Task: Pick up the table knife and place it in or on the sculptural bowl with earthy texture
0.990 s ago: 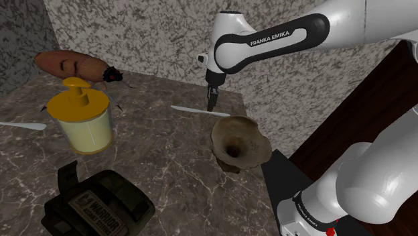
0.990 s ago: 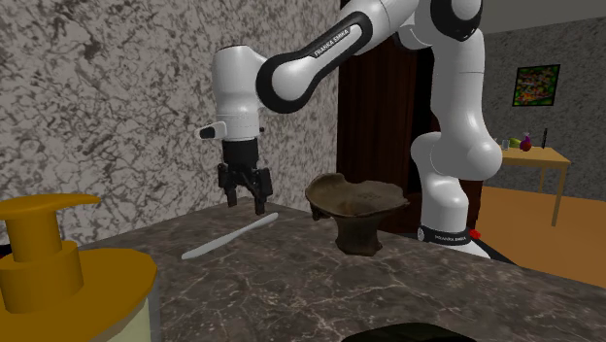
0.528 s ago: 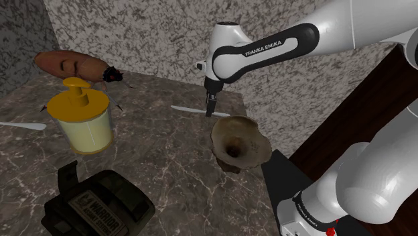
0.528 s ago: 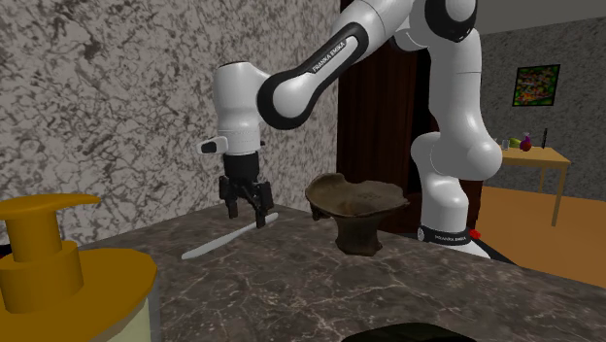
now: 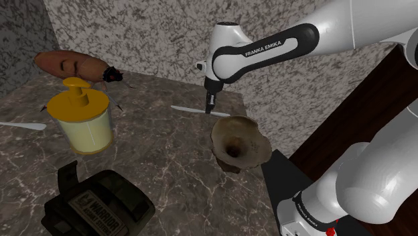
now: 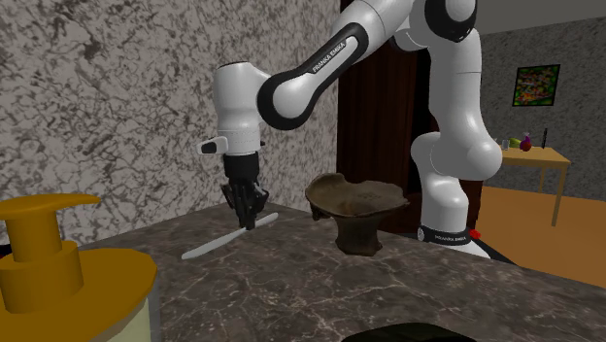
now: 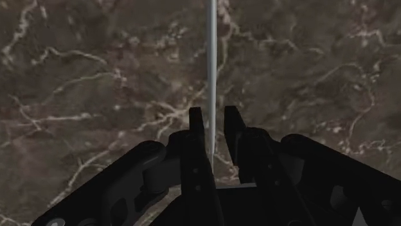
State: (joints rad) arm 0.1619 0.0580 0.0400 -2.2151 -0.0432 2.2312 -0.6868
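Just beyond the brown pedestal bowl (image 5: 253, 132), on its wall side, the table knife (image 5: 189, 109) lies flat on the dark marble tabletop (image 5: 167, 167), near the bowl but not touching it. The black gripper (image 5: 210, 107) is down over the part of the knife nearer the bowl and points straight at the tabletop.

In the wrist view the pale knife (image 7: 212, 58) runs away between the two fingers (image 7: 196, 135). They stand only narrowly apart. One is against the blade or very nearly so, while a sliver of marble shows between the knife and the other. I judge the pincer almost closed around the knife but not yet gripping it.

In the second exterior view the gripper (image 6: 249, 216) has its tips at the level of the knife (image 6: 218, 242), with the bowl (image 6: 357, 236) just beside.

The step in hand is the grasp. The next move calls for finishing the pinch, then lifting high enough to clear the bowl's rim, which stands well above the tabletop. After that comes a short carry over the bowl. Held off-centre, the long knife may swivel or droop, and it will likely end up resting across the rim.
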